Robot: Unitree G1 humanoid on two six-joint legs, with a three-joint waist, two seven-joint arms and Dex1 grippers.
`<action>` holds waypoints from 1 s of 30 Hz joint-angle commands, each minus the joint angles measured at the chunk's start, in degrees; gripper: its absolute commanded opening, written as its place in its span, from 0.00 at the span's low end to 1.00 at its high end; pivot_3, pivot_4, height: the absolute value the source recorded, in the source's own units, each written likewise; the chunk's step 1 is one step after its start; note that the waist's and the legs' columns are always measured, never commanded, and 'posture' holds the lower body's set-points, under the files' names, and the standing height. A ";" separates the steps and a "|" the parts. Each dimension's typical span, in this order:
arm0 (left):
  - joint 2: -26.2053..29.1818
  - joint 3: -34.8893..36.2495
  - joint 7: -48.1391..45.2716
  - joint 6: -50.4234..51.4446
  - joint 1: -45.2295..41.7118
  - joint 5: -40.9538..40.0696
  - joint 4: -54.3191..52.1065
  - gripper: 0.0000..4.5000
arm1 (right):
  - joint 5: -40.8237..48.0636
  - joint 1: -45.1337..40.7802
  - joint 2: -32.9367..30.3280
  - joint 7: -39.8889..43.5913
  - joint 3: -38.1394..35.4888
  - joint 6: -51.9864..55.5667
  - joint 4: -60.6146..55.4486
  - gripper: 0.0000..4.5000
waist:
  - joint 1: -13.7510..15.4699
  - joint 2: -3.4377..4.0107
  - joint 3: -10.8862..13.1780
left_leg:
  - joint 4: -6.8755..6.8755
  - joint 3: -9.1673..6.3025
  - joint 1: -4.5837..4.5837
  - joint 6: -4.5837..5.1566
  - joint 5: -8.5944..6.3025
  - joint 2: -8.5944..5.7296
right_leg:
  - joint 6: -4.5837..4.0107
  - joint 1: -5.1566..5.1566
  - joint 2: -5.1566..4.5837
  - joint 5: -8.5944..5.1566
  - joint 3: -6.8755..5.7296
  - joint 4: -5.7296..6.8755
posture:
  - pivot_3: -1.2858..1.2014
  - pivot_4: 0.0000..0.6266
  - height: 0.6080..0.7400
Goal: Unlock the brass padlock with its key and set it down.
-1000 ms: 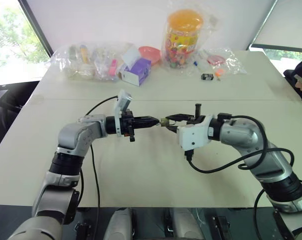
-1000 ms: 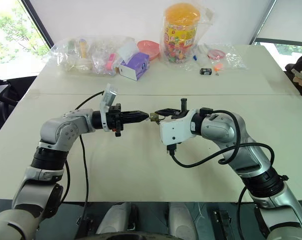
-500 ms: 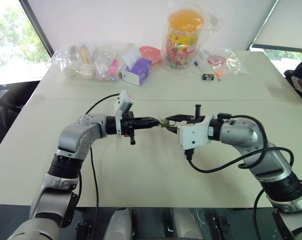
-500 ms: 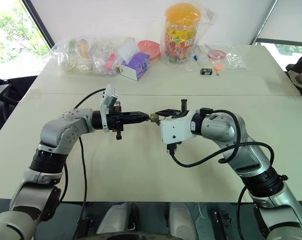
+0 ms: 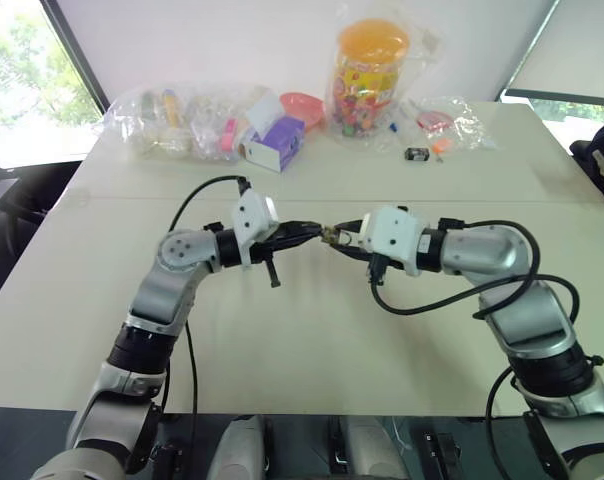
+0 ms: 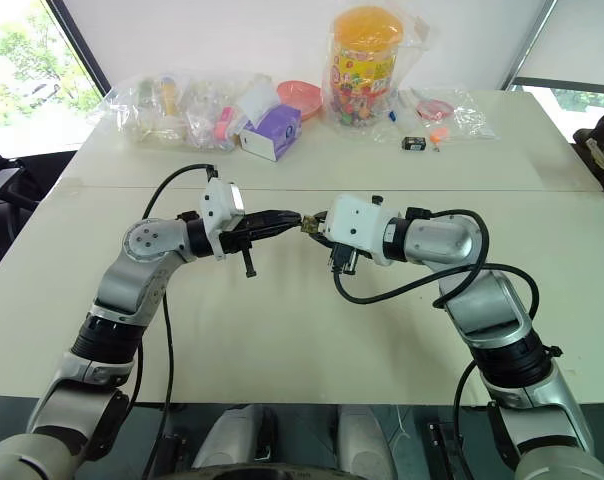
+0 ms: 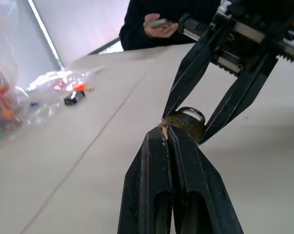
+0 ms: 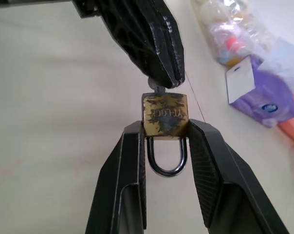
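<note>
Padlock (image 8: 165,115) pinched by its brass body between the right gripper (image 8: 166,131) fingers, jaws spread just wide enough for it, shackle (image 8: 167,157) hanging back into the gap between them. Left gripper (image 8: 159,78) pressed fully together, tips clamped on the key (image 8: 156,88) poking out the far end of the padlock from the shackle. Both grippers meeting nose to nose, padlock held up in the air over the table (image 5: 312,340). Plenty of bare tabletop under and all around the padlock, near edge included. Clutter well behind the padlock along the far edge: plastic bags (image 5: 172,120), purple box (image 5: 274,143), candy jar (image 5: 367,75), small black item (image 5: 414,154). Person with a phone (image 7: 159,23) past the far corner.
</note>
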 commanded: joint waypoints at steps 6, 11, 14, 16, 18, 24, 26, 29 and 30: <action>-2.10 -0.13 1.47 -0.60 -1.30 -0.27 1.35 0.01 | 4.25 -3.12 0.67 -0.83 -0.33 0.62 -5.40 0.16 | -0.12 0.00 0.00 | 0.00 0.00 0.00 0.00 0.00 0.00 | 0.00 0.00 0.02 0.00 0.00 0.00 | 0.52 0.24 1.00; -2.73 5.28 4.72 22.73 -2.85 -13.11 0.50 0.01 | 0.92 -3.60 -1.18 -1.91 0.98 -3.86 -4.60 0.16 | -0.24 0.00 0.00 | 0.00 -0.03 0.00 0.01 0.00 0.02 | 0.01 0.00 0.04 0.00 0.00 0.01 | 0.52 0.24 1.00; -1.73 7.99 5.02 35.80 -3.54 -20.68 0.32 0.01 | -2.45 -3.56 -2.74 -2.79 2.31 -8.34 -3.32 0.16 | -0.41 0.00 0.01 | 0.00 -0.05 0.01 0.01 -0.01 0.03 | 0.01 0.00 0.08 0.00 -0.01 0.01 | 0.52 0.24 1.00; -1.49 9.78 5.60 41.73 -3.63 -24.21 0.58 0.01 | -3.89 -3.37 -3.38 -3.22 2.80 -10.49 -2.63 0.16 | -0.33 0.00 0.01 | -0.01 -0.07 0.00 0.01 0.00 0.03 | 0.01 -0.01 0.09 0.00 -0.01 0.02 | 0.52 0.24 1.00; -1.59 11.40 6.40 46.08 -3.67 -27.07 0.49 0.01 | -4.62 -3.14 -3.66 -3.54 2.92 -11.83 -2.15 0.16 | -0.30 0.00 0.01 | 0.00 -0.07 0.00 0.00 0.00 0.02 | 0.01 -0.01 0.07 0.00 -0.01 0.01 | 0.52 0.24 1.00; -2.38 14.47 9.36 51.59 -4.13 -30.94 0.71 0.13 | -5.87 -2.44 -4.00 -3.54 2.71 -14.25 -0.92 0.16 | -0.19 0.00 0.01 | 0.01 -0.07 -0.01 -0.01 0.00 0.00 | 0.01 0.00 0.00 0.00 -0.01 0.01 | 0.52 0.24 1.00; -1.96 14.54 9.54 51.69 -4.14 -30.88 0.69 0.27 | -6.02 -2.24 -4.08 -3.43 2.64 -14.63 -0.80 0.16 | -0.20 0.00 0.01 | 0.01 -0.07 0.00 -0.01 0.00 0.00 | 0.01 0.00 0.00 0.00 -0.01 0.01 | 0.52 0.24 1.00; -1.61 15.11 9.59 51.36 -4.48 -31.03 1.27 0.62 | -6.26 -2.10 -4.17 -3.27 2.62 -15.18 -0.58 0.16 | -0.20 0.00 0.01 | 0.00 -0.07 0.00 -0.02 0.01 0.01 | 0.01 0.00 0.00 0.00 -0.01 0.01 | 0.52 0.24 1.00; -1.64 15.61 9.84 51.38 -4.82 -31.30 1.72 0.62 | -6.34 -2.10 -4.17 -3.23 2.65 -15.28 -0.54 0.16 | -0.20 0.00 0.01 | 0.00 -0.07 0.00 -0.02 0.01 0.01 | 0.01 0.00 0.00 0.00 -0.01 0.01 | 0.52 0.24 1.00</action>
